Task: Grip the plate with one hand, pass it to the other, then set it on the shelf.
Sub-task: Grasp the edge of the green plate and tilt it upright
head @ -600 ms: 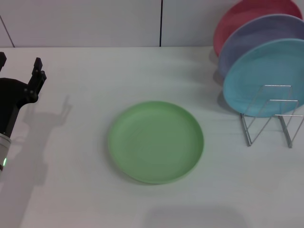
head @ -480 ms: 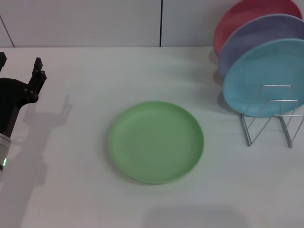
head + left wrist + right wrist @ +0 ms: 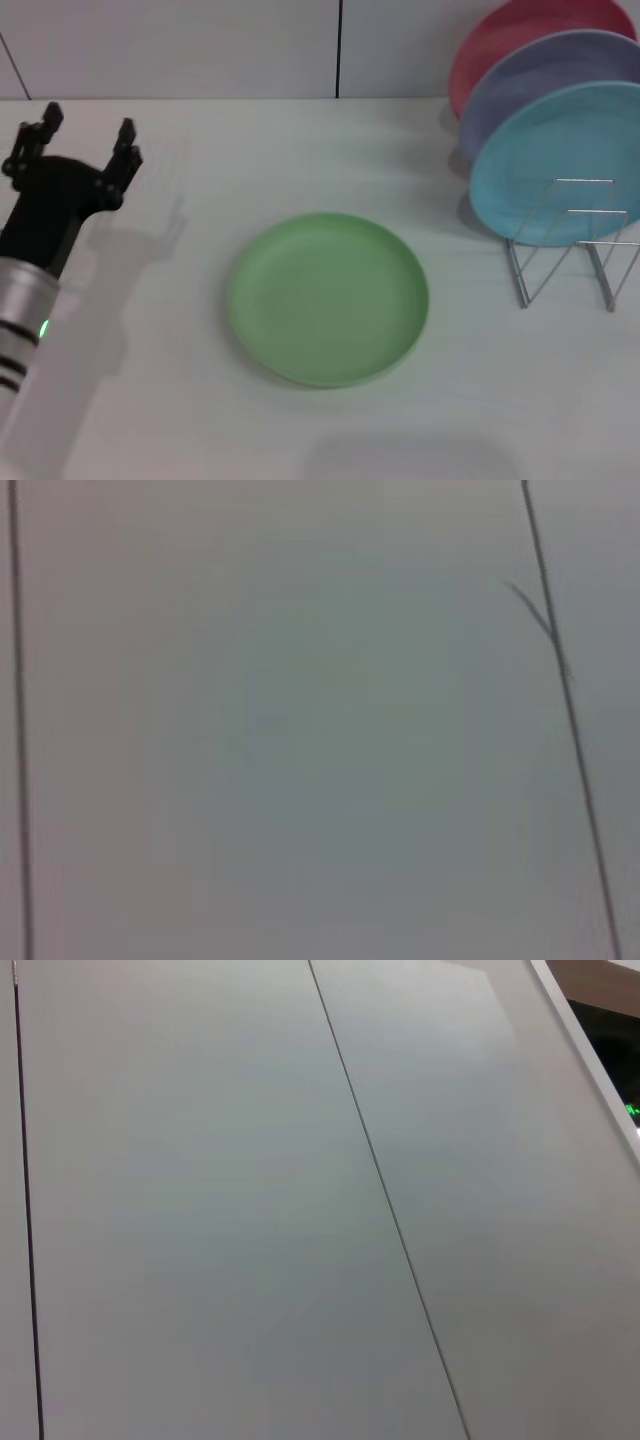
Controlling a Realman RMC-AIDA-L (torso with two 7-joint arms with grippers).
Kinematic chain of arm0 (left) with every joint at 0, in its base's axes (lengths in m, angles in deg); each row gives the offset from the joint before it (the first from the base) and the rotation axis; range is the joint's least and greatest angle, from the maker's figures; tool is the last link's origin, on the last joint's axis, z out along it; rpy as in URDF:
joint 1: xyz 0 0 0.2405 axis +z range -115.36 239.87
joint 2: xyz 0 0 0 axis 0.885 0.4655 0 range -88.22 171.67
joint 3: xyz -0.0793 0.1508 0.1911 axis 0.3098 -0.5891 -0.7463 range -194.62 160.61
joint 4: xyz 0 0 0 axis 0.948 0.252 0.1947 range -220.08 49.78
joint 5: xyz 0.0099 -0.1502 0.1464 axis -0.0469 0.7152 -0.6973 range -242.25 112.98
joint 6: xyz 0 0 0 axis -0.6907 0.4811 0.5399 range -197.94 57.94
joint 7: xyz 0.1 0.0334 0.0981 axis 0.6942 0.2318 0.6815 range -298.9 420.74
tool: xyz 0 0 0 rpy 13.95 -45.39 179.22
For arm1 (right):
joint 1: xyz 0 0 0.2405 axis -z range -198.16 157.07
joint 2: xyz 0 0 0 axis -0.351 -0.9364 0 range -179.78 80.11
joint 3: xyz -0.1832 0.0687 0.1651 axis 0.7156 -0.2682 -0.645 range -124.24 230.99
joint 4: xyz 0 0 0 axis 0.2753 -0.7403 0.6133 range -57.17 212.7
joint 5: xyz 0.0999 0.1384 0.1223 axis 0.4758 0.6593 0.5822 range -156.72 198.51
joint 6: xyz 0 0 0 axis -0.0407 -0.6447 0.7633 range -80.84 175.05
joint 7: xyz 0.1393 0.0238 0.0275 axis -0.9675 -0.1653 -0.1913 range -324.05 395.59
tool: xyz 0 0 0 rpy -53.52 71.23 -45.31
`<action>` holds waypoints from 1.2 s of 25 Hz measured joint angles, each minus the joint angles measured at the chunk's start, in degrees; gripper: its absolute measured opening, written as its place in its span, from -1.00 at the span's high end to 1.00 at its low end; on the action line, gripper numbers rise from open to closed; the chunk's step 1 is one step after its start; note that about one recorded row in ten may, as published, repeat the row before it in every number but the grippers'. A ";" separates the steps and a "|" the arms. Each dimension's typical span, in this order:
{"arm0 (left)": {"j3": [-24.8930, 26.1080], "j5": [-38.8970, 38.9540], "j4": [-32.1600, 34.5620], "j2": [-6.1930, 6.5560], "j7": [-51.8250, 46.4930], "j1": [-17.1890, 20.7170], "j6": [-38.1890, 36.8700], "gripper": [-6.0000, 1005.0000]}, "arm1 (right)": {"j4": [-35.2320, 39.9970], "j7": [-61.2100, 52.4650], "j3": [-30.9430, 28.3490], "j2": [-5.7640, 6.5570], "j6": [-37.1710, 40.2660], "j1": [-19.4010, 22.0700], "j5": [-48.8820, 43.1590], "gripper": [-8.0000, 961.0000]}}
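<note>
The light-green plate (image 3: 328, 297) lies flat on the white table in the middle of the head view. My left gripper (image 3: 80, 145), black and clawed on a white and silver arm with a green light, hovers open to the left of the plate, well apart from it. The silver wire shelf (image 3: 565, 240) stands at the right. The right gripper is out of view. Both wrist views show grey wall panels.
A teal-blue plate (image 3: 560, 165), a lavender plate (image 3: 545, 75) and a red plate (image 3: 500, 40) stand upright in the shelf at the back right. The white table (image 3: 330, 430) runs back to a panelled wall.
My left gripper has moved to the right and farther into view, toward the plate. The plate and the rack have not moved.
</note>
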 joint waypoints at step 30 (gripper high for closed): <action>29.95 -11.66 -57.88 -0.67 7.60 4.18 112.79 -0.47 | 0.35 0.00 0.09 0.19 -0.56 -0.12 0.00 -0.75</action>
